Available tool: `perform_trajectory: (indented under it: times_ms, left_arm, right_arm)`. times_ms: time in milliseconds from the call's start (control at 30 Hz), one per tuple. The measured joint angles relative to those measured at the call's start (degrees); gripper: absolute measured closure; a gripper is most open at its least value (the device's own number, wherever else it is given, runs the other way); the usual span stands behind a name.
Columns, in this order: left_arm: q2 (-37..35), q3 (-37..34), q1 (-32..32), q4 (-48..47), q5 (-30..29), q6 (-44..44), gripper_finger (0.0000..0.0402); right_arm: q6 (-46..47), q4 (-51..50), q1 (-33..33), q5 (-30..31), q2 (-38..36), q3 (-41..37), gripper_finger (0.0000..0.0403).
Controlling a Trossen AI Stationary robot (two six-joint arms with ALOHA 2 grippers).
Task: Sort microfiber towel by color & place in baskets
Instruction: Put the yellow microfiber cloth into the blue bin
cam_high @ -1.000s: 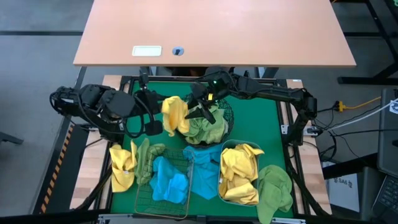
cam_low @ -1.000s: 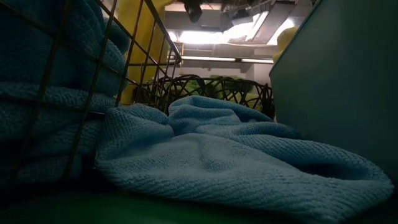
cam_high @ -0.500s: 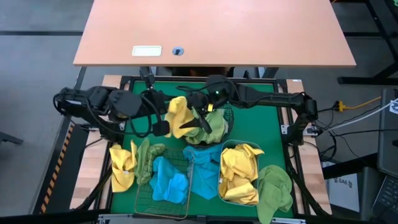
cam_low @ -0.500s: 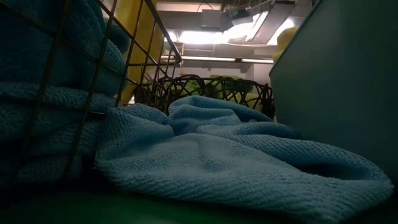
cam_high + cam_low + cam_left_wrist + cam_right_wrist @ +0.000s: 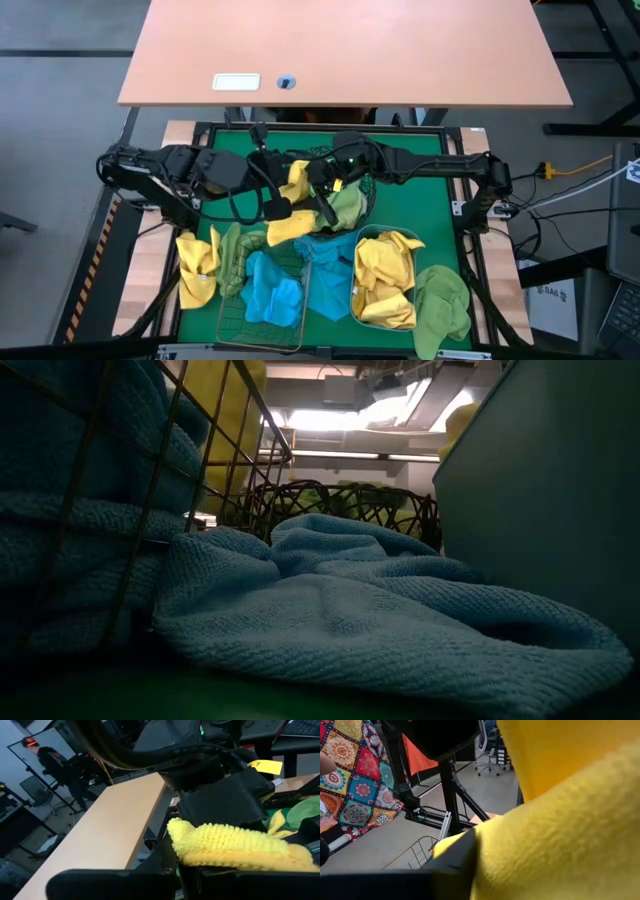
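Beside the round black wire bowl, on its side away from the right arm's base, your two grippers meet over one yellow towel. Your left gripper is clenched tight on that towel, and the left wrist view shows the fluffy yellow cloth pinched right at its fingers. Your right gripper hangs just beside it, at the bowl's edge, with its jaws part way apart; yellow cloth fills its wrist view, but you cannot tell if it is gripping the cloth or only pressed against it. This towel looks light, soft and floppy. It will sag and drag, so I think you should pinch a bunched fold near the middle, not a thin corner, and lift it high enough to clear the bowl's rim. It may catch on the wire. A second ago the yellow towel hung higher at the bowl's edge and the left gripper was farther from the bowl. Now the left arm has reached in closer, and the towel has been pulled down and out toward the copper basket. The right gripper has slid across the bowl toward the left one. Green towels stay in the bowl. Close to the bowl, blue towels lie in the copper basket and yellow ones in the plastic tub.
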Motion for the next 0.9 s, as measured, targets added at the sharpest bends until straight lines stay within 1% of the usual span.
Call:
perform_trajectory:
  times_ms: [167, 200, 233, 333, 433, 567, 700, 800, 900]
  left_arm:
    - [0.0, 0.0, 0.0, 0.0, 0.1, 0.0, 0.0401]
    - [0.0, 0.0, 0.0, 0.0, 0.1, 0.0, 0.0401]
    - [0.0, 0.0, 0.0, 0.0, 0.2, -0.1, 0.0401]
    - [0.0, 0.0, -0.3, -0.1, 0.2, -0.8, 0.0401]
    - [0.0, 0.0, -0.3, -0.1, 0.5, -3.8, 0.0395]
    - [0.1, 0.0, -0.4, -0.3, 1.0, -7.8, 0.0363]
    - [0.1, 0.0, -0.9, -0.9, 0.8, -8.0, 0.0328]
    - [0.1, 0.0, -1.3, -1.5, 0.8, -8.0, 0.0308]
    - [0.1, 0.0, -1.4, -1.6, 0.6, -8.0, 0.0298]
  right_arm:
    - [0.0, 0.0, -0.1, -0.1, 0.0, 0.0, 0.0371]
    - [0.0, 0.0, -0.1, -0.1, 0.0, 0.0, 0.0386]
    - [0.0, 0.0, -0.1, -0.1, 0.0, 0.0, 0.0393]
    - [0.3, -0.4, -0.1, -1.1, -0.3, 0.0, 0.0385]
    - [0.6, -2.5, -0.1, -1.5, -1.6, 0.0, 0.0395]
    - [0.8, -7.4, -0.2, -1.3, -4.9, 0.0, 0.0396]
    - [1.0, -14.3, -0.2, -0.5, -9.0, 0.0, 0.0400]
    - [5.4, -18.6, -0.2, -0.6, -12.3, 0.0, 0.0400]
    - [9.9, -21.1, -0.1, -1.4, -15.7, 0.0, 0.0401]
